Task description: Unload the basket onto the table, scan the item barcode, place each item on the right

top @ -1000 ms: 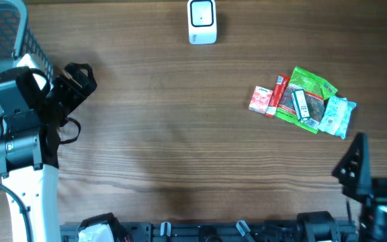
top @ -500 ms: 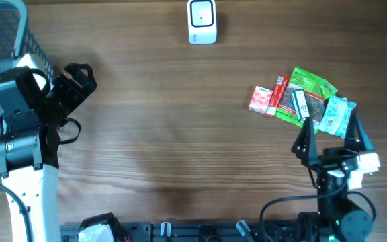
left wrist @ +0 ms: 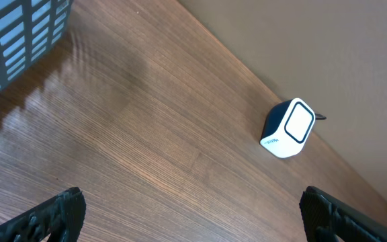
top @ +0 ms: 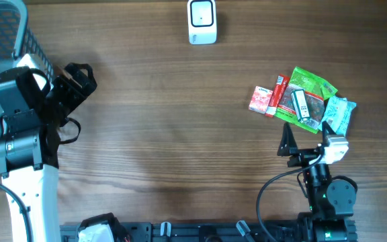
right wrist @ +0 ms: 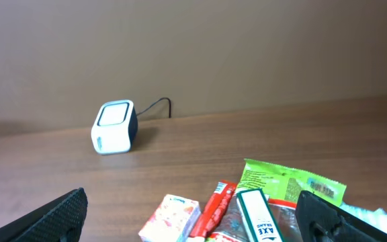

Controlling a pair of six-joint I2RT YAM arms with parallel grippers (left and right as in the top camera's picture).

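Overhead, scanner: white cube barcode scanner (top: 201,21) at top centre of the brown wooden counter (top: 166,134).
Overhead, items: heap of small colourful snack packets (top: 301,101) at right; right end effector (top: 306,138) just below it, jaws apart.
Overhead, far left: left end effector (top: 78,81) beside a grey slatted basket (top: 23,20).
Left wrist: jaws wide apart, holding nothing; scanner at right.
Right wrist: jaws spread; packets bottom centre, scanner upper left.

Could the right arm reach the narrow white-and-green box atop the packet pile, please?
Probably yes: the open right gripper sits just short of the narrow white-and-green box, which lies uppermost, nothing covering it.
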